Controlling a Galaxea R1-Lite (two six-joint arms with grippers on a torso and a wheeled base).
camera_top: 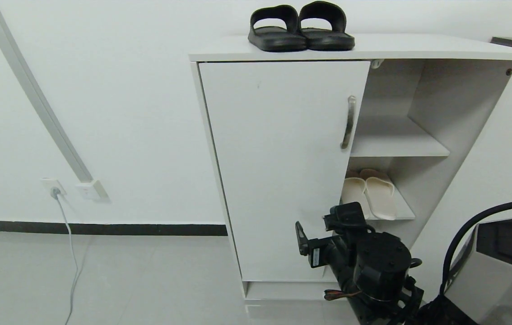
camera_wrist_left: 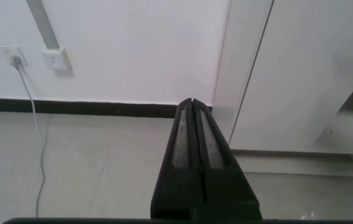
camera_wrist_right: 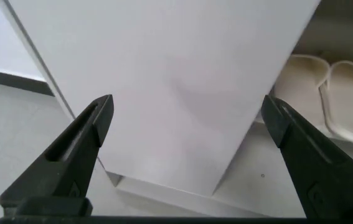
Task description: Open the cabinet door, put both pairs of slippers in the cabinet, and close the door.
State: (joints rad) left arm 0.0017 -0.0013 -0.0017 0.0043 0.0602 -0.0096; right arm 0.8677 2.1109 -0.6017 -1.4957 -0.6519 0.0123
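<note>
The cabinet (camera_top: 418,45) has two doors. The right door (camera_top: 504,158) is swung wide and the left door (camera_top: 278,171) is closed. One pair of black slippers (camera_top: 301,29) sits at the cabinet top's front edge. One pair of white slippers (camera_top: 371,194) lies on the lower of two shelves. The right tool (camera_top: 323,228), released, is low by the left door's free edge. The left tool (camera_wrist_left: 192,106) is clenched on nothing above the floor (camera_wrist_left: 101,174).

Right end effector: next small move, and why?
Probably back the right end effector off the door and raise it toward the black slippers on the cabinet top. It is open and empty, the white slippers already lie on the lower shelf, and the black pair is not yet inside.
</note>
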